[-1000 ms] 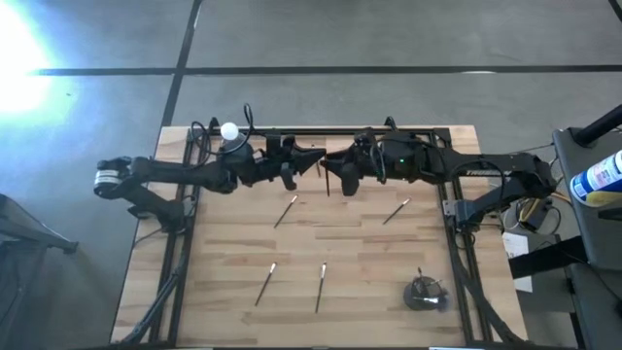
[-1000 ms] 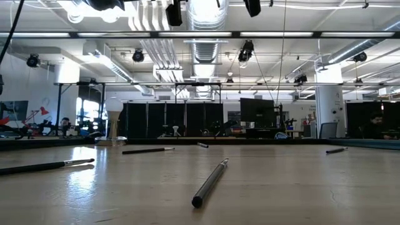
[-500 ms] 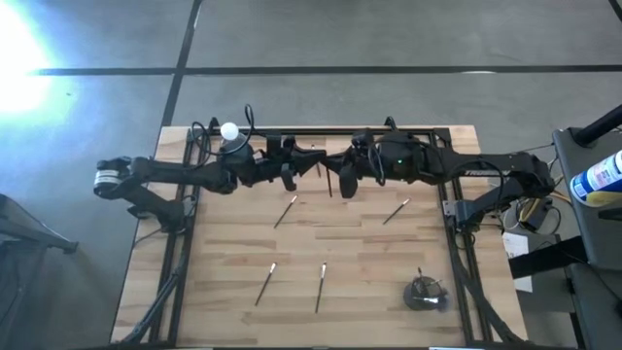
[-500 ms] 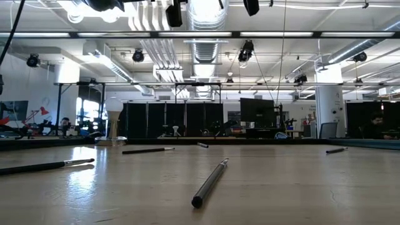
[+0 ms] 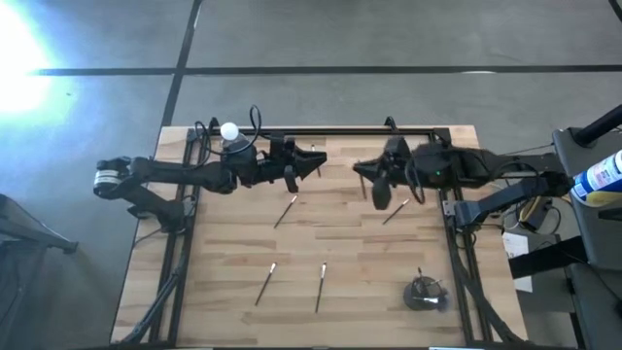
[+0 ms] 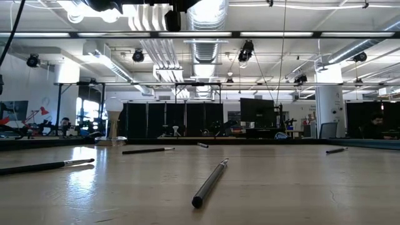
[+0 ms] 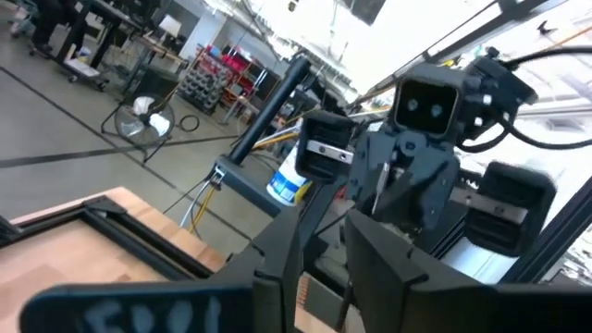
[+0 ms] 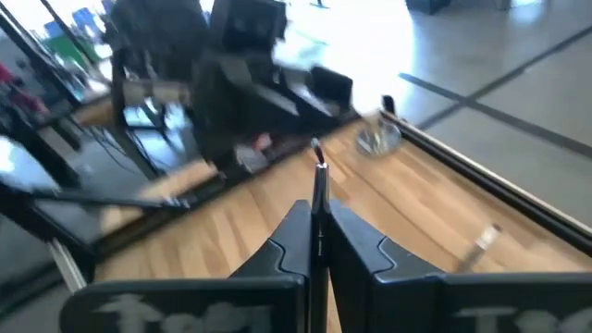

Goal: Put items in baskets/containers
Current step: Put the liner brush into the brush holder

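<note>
My fingers [image 7: 277,268], parted and empty.
Past them the right gripper [image 7: 393,199] pinches an upright brush [image 7: 380,185].

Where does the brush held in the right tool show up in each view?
High view: the brush hangs from the right tool, right of the table's middle.
Low view: not in it.
Left wrist view: a thin pale line in the facing tool.
Right wrist view: centre, between that arm's own fingers.
Shared landmark: the right tool, shut on it.
</note>
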{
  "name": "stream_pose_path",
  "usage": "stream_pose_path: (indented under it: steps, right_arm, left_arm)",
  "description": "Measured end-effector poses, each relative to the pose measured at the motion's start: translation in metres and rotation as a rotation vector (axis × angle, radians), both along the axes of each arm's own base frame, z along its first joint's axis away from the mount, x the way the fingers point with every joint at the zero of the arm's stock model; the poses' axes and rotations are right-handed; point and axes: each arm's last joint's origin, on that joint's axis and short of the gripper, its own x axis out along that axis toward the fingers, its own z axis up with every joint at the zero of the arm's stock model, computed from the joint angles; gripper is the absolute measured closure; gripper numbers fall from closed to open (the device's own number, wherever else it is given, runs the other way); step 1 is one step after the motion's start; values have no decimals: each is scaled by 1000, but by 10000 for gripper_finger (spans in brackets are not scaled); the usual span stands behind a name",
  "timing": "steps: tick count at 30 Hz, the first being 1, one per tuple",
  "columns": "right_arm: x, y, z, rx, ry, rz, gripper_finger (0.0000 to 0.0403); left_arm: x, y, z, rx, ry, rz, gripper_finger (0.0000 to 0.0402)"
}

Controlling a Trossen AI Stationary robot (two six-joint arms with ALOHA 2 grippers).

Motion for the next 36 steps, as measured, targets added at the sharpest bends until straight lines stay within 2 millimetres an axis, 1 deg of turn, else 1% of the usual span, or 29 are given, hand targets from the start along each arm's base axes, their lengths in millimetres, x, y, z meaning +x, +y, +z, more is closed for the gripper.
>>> stream_pose_path:
  steps: [2,6,10,14,19,22,25,28,32,36]
  right_arm:
    - [-10,6,-4,-15,43,5,389]
    - [-30,17,-12,-32,61,43,389]
    - [-45,25,-35,-23,64,85,389]
    - [-72,20,-58,7,5,96,389]
    - [-110,11,-81,86,-94,49,390]
    - [-125,11,-94,99,-68,12,390]
    - [-130,15,-100,107,-17,26,390]
    - [-128,22,-101,116,-4,77,390]
    - [-127,36,-102,157,9,140,390]
    - [-127,53,-107,185,10,138,390]
  left_arm:
    - [0,0,-1,-1,15,0,319]
    - [0,0,-3,15,33,5,319]
    - [1,0,-4,22,40,7,319]
    - [1,0,-4,24,40,7,319]
    - [1,0,-5,22,56,7,319]
    - [1,1,-7,18,77,7,319]
    - [1,1,-9,11,91,6,319]
    - [1,1,-9,10,91,5,319]
    - [1,1,-9,10,92,5,319]
    - [1,1,-9,10,96,5,319]
